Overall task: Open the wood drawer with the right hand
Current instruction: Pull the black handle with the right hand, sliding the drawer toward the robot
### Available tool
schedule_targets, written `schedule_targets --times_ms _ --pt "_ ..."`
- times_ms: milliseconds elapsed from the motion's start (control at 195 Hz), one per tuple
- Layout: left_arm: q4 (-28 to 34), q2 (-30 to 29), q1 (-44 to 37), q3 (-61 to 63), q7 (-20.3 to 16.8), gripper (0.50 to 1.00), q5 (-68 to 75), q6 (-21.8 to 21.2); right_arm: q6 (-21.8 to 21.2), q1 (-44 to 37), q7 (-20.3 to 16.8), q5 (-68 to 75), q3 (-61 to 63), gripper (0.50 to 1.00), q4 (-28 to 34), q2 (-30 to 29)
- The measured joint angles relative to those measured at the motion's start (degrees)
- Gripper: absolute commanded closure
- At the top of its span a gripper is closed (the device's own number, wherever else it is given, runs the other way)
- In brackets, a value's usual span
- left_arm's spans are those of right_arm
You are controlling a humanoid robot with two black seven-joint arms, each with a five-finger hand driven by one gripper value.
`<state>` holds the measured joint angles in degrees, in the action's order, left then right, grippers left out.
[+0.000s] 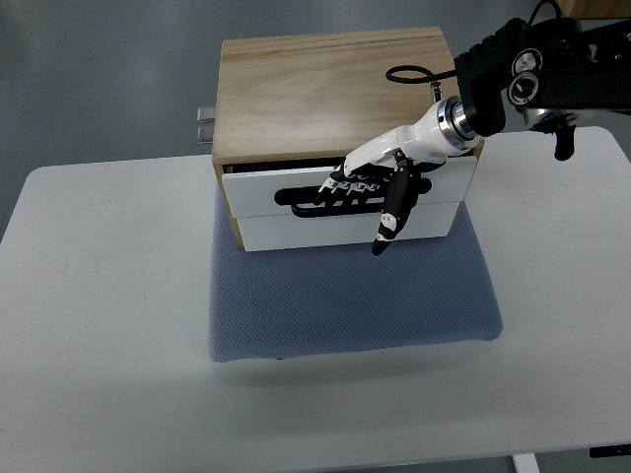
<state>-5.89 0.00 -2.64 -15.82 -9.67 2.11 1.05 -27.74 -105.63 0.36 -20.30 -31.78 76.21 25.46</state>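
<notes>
A light wood drawer box (325, 89) stands on a blue mat (350, 301) on the white table. It has two white drawer fronts; the upper drawer (258, 187) sits slightly out from the box, with a dark gap above it. My right hand (370, 187) comes in from the upper right. Its fingers (347, 179) are curled into the black handle slot (296, 197) of the upper drawer, and the thumb (392, 212) hangs down over the lower drawer front (296, 232). The left arm is out of view.
The white table (99, 315) spreads around the mat. A metal fitting (205, 123) sticks out of the box's left side. A black cable (409, 75) loops above my right wrist over the box top.
</notes>
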Motion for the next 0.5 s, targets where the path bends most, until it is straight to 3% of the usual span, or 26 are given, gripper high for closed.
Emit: schedule_targets --times_ms 502 --pt "0.0 0.0 0.0 0.0 0.0 0.5 0.0 0.0 -0.7 -0.3 0.0 0.0 -0.1 0.558 3.7 1.0"
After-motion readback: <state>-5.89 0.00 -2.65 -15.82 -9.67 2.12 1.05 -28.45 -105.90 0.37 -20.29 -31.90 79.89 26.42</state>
